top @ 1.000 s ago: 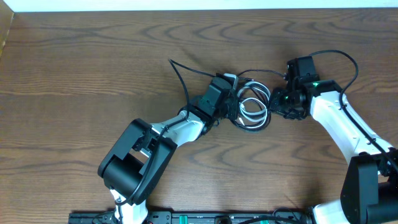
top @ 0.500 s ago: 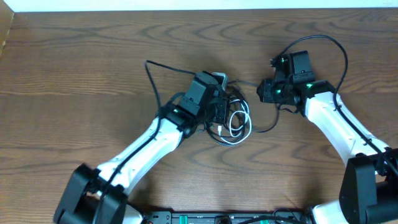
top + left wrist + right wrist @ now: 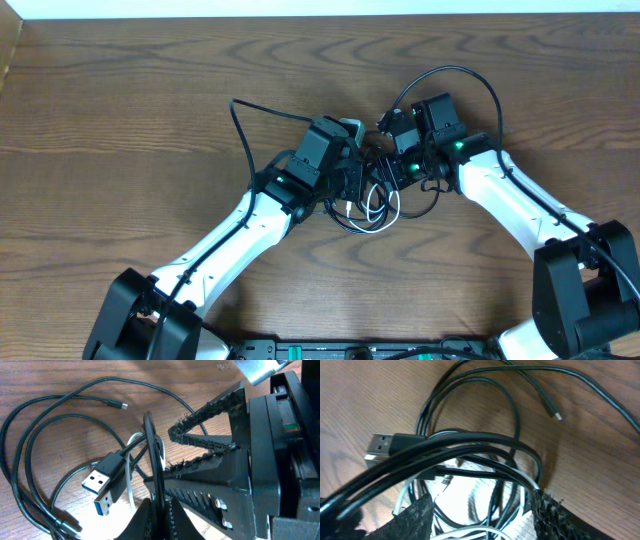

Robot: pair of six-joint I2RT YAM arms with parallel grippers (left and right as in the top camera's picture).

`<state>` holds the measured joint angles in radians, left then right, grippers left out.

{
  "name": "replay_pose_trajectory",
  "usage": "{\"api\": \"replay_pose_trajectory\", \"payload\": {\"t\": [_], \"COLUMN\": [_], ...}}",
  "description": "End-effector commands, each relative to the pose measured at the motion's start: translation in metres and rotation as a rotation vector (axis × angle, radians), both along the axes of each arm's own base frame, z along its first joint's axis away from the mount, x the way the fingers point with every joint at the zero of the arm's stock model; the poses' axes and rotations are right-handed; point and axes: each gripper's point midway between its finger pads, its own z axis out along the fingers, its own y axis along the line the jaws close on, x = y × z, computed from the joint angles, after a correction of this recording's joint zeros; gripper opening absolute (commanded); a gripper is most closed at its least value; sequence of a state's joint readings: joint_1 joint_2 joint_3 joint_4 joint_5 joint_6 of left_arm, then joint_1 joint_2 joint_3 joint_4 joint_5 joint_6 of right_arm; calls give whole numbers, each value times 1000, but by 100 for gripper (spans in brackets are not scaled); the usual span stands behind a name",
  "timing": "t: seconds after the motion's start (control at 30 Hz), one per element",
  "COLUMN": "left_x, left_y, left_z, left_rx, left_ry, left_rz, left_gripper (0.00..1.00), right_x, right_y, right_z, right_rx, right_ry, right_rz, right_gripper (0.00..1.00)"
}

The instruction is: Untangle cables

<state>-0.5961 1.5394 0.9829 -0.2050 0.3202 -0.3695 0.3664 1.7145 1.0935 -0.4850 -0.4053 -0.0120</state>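
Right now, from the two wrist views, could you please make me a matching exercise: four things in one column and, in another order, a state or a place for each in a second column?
Column one
1. left gripper
2. right gripper
3. large USB plug
4. small plug

Column two
A. blue inside its metal end
B. open, over the tangled cables
C. lying alone on the bare table
D. shut on a black cable

Right pairs: 1-D, 2-B, 3-A, 4-C.
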Motion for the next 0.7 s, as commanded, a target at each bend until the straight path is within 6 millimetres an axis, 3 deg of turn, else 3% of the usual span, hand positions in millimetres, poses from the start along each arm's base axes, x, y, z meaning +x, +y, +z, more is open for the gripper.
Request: {"api": "replay_pose_trajectory", "payload": {"t": [0.0, 0.2, 0.47, 0.5, 0.63, 0.67], "left_x": [0, -5, -14, -15, -16, -15], "left_y": [0, -5, -8, -8, -7, -7], "left_z": [3, 19, 59, 63, 66, 65], "left_rx": [-12, -64, -146, -156, -159, -154], "left_ry": [-2, -12, -72, -75, -84, -84], "left_rz": [-4, -35, -63, -69, -67, -63], "left_gripper": [8, 7, 8, 8, 8, 8], "right_x": [3, 6, 12, 13, 15, 15], "right_y": [-4, -4, -2, -1, 0, -1], "right_z": [-6, -16, -20, -20, -18, -18], "right_rx": [-59, -52, -20, -16, 3, 7], "right_ry": [-28, -74, -108, -112, -102, -95], "right_rz": [5, -1, -34, -38, -74, -84], "right_gripper": [61, 62, 61, 53, 6, 1]}}
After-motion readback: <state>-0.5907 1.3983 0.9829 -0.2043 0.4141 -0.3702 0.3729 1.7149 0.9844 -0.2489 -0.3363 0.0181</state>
